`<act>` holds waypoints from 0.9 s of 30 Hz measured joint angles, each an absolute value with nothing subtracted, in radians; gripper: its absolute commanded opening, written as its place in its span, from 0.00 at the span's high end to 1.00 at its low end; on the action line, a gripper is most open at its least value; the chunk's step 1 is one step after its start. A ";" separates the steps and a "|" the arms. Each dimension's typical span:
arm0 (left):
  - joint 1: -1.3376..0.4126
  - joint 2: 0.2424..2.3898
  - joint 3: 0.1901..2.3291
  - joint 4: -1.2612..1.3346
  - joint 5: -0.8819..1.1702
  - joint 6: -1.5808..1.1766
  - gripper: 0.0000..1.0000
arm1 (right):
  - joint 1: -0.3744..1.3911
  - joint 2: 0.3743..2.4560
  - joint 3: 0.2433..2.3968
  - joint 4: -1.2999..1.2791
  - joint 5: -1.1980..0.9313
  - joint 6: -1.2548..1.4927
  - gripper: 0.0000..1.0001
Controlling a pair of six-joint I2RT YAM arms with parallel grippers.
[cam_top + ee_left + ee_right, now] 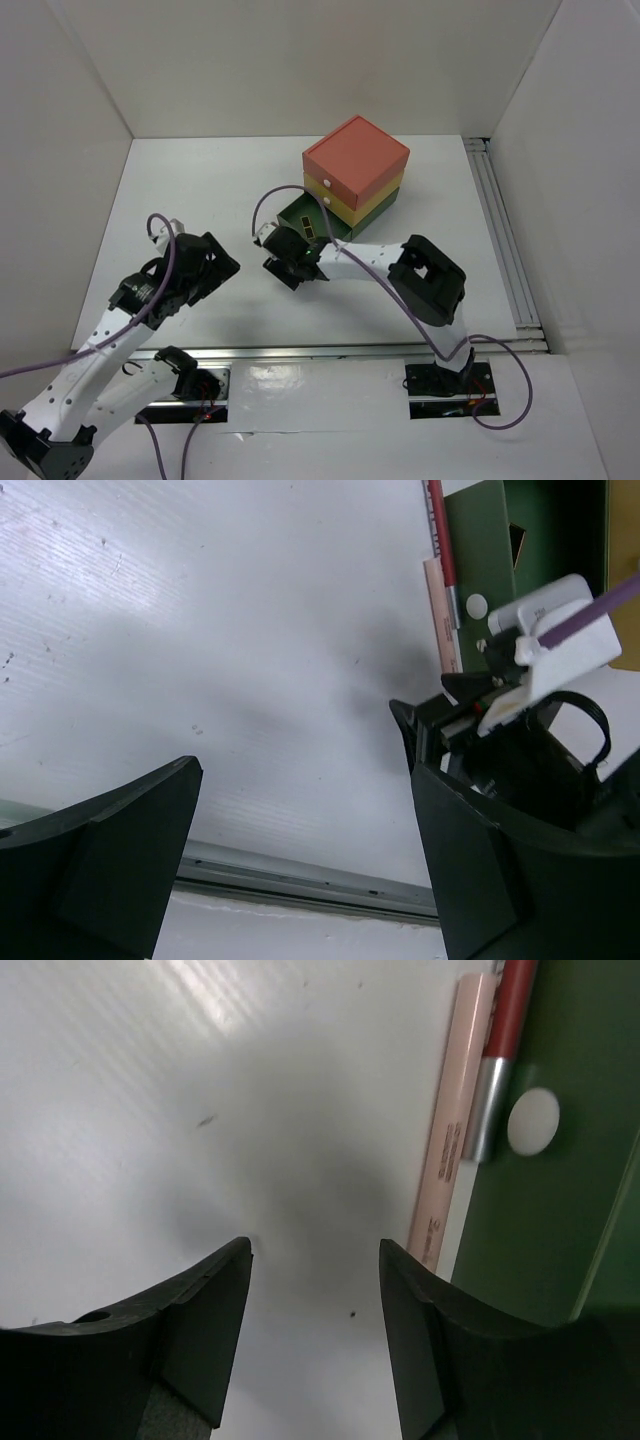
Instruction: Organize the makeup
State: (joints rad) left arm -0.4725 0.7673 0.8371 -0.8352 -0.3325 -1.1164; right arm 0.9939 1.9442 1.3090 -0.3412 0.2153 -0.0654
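Two thin makeup sticks lie on the table right by the front of the green drawer (pixel 540 1230). One is a pink stick (pixel 448 1140). The other is a red stick (pixel 507 1020) with a silver end. They lie side by side and touch, and the red one is closer to the drawer.

The right gripper (pixel 315 1260) is the nearer one. Its fingers are partly open and hold nothing, with only bare table between them. In the right wrist view the sticks are off to the right of the fingers, not between them. The sticks point away from the hand, in line with the fingers. So the fingers could close across the thin side of a stick, which I think is the easy way to grab one. First the hand would need to slide sideways toward the drawer.

There is little room on the drawer side. The red stick sits tight against the green wall, so a finger may bump the wall or the white knob (pixel 533 1120). The pink stick has open table on its other side, so it looks like the easier pick.

The left gripper (pixel 305 780) is wide open and holds nothing. It hangs over bare table, well apart from the sticks, with the right gripper in between.
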 measured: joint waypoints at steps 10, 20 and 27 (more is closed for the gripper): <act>-0.472 0.779 0.838 -0.876 -0.332 -1.131 0.00 | 1.003 2.057 1.414 -0.334 0.400 -0.057 0.39; -0.472 0.815 0.838 -0.876 -0.332 -1.129 0.00 | 0.980 2.064 1.413 -0.322 0.411 -0.045 0.40; -0.472 0.816 0.858 -0.880 -0.332 -1.126 0.00 | 0.932 2.045 1.372 -0.254 0.306 -0.035 0.42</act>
State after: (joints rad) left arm -0.4725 0.8158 0.8581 -0.8799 -0.3325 -1.1263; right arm 0.9321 2.0445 1.3716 -0.2539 0.3058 -0.0353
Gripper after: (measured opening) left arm 1.000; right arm 0.588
